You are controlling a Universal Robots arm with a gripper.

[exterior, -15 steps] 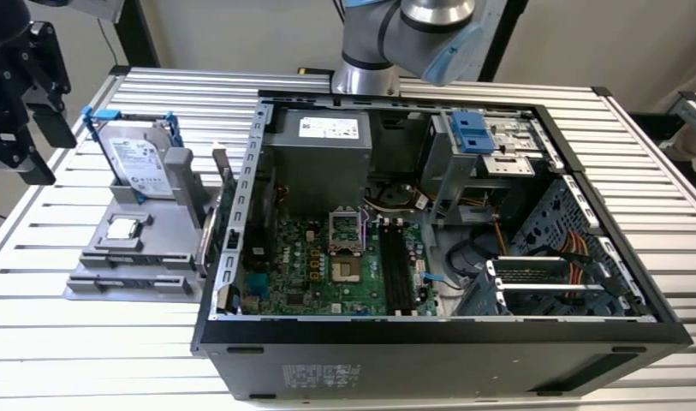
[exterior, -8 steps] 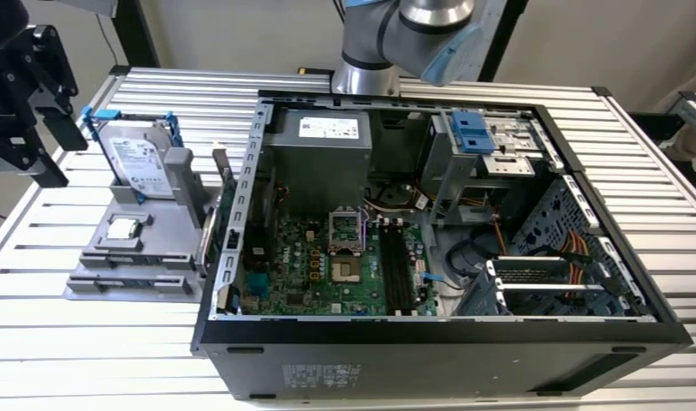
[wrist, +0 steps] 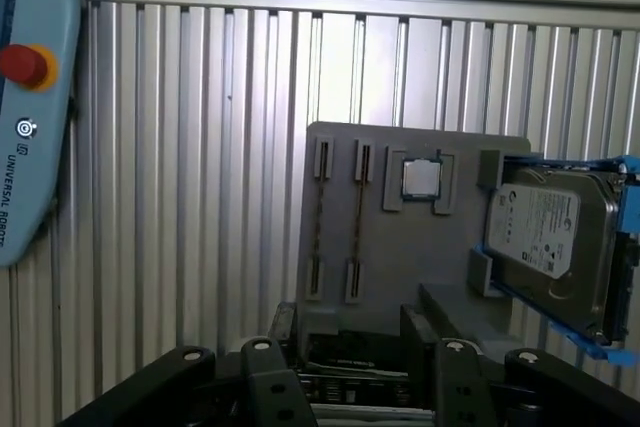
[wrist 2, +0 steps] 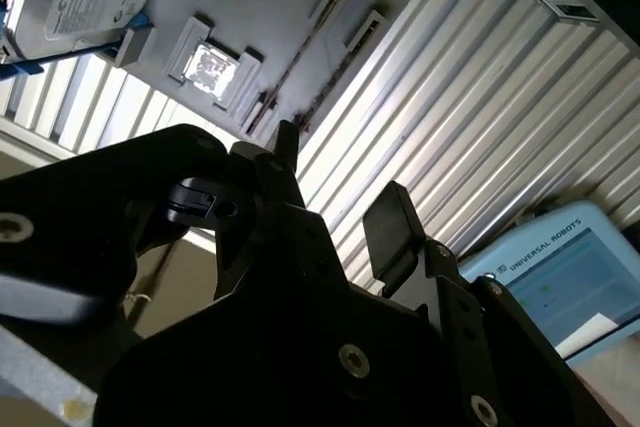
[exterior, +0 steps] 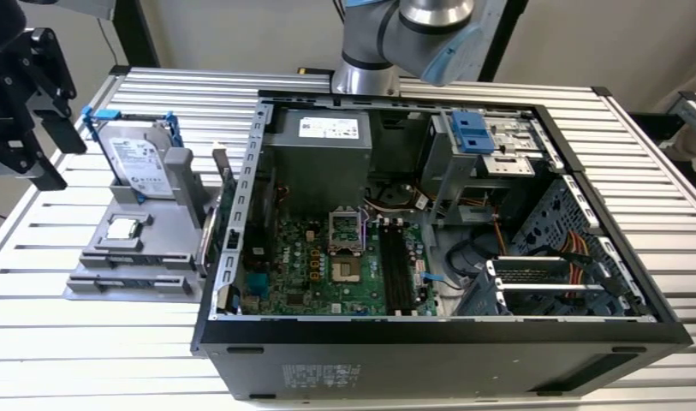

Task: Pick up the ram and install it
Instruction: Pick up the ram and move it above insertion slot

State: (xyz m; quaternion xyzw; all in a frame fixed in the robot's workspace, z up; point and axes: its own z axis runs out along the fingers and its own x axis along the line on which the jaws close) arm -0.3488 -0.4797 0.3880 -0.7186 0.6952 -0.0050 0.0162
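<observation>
Nearest in the exterior view, the open computer case shows its black wall across the lower centre, with ribbed table in front of it. At the exterior view's left, just beside the case, lies the grey holder. In the first wrist view the ram shows edge-on, a thin dark strip standing in a holder slot. Farther, at upper left, the gripper hangs well apart from the holder, fingers spread, grasping nothing.
</observation>
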